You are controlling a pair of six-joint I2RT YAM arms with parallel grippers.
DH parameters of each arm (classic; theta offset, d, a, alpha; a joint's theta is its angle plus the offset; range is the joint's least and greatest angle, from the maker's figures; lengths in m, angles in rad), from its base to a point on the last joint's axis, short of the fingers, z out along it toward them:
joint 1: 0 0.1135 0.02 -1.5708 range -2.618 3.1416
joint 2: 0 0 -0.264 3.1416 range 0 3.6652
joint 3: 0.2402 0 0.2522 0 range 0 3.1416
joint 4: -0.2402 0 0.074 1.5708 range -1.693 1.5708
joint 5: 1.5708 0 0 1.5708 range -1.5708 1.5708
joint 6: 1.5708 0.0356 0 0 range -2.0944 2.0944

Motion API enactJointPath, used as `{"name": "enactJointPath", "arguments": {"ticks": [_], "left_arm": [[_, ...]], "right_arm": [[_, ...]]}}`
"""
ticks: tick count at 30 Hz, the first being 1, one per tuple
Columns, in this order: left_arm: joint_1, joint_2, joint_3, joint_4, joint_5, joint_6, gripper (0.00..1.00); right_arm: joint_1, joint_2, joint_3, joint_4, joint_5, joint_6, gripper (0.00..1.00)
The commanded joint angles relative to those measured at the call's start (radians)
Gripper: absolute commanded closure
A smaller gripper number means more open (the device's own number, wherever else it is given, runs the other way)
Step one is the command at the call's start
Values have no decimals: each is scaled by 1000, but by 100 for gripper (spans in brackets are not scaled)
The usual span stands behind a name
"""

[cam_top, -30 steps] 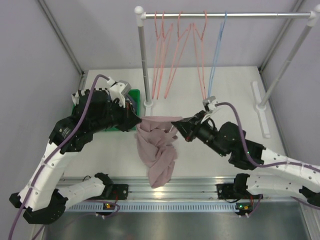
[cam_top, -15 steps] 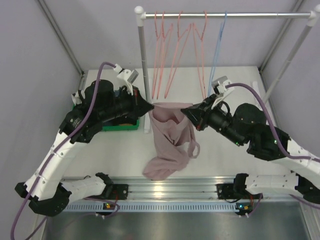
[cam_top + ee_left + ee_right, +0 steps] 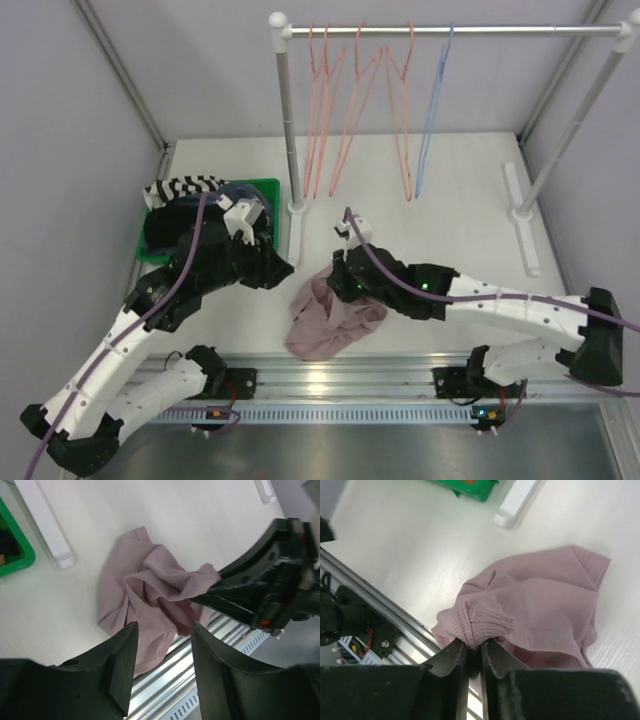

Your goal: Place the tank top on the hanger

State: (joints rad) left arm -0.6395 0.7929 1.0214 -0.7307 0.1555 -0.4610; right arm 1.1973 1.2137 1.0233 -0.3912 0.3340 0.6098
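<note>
The mauve tank top (image 3: 330, 320) lies crumpled on the table near the front edge, also seen in the left wrist view (image 3: 145, 595) and the right wrist view (image 3: 545, 605). My right gripper (image 3: 337, 285) (image 3: 475, 646) is shut on a bunched ribbed edge of it, well above the table. To the left of the cloth, my left gripper (image 3: 286, 270) (image 3: 165, 627) is open, with nothing between its fingers. The light-blue hanger (image 3: 432, 110) hangs from the rail at the back, far from both grippers.
A green bin (image 3: 270, 187) at the left holds a striped garment (image 3: 185, 186) and dark clothes. Several pink hangers (image 3: 345, 110) hang on the rack beside the blue one. The rack's white foot (image 3: 294, 225) stands beside the bin. An aluminium rail (image 3: 330, 375) runs along the front edge.
Both arms have come down from holding the tank top spread in the air. The left gripper let go and opened. The top now lies heaped on the table, still pinched by the right gripper.
</note>
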Motion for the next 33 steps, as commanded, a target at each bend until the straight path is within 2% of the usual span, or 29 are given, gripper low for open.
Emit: {"name": "enactJointPath", "arguments": {"ticks": [1,2,4,8,11,18,26,33], "left_arm": [[3,-50,-50,53,-4,-48,48],[3,-57,-81,65,-2,-66,48],[4,-76,-115,83,12,-85,48],[4,-118,-217,132,24,-149,49],[3,-133,-280,175,33,-186,49],[3,-89,-363,234,-8,-249,51],[3,-61,-467,232,-70,-327,54],[3,-3,-517,324,-79,-334,49]], "right_arm": [[10,105,93,65,-16,68,87],[10,131,113,52,-16,65,79],[10,191,155,46,-24,68,72],[10,202,137,44,-13,97,46],[10,155,81,46,-3,125,36],[10,-14,-70,-23,51,200,37],[10,-235,-316,-98,80,344,52],[8,-283,-440,-57,65,432,53]]}}
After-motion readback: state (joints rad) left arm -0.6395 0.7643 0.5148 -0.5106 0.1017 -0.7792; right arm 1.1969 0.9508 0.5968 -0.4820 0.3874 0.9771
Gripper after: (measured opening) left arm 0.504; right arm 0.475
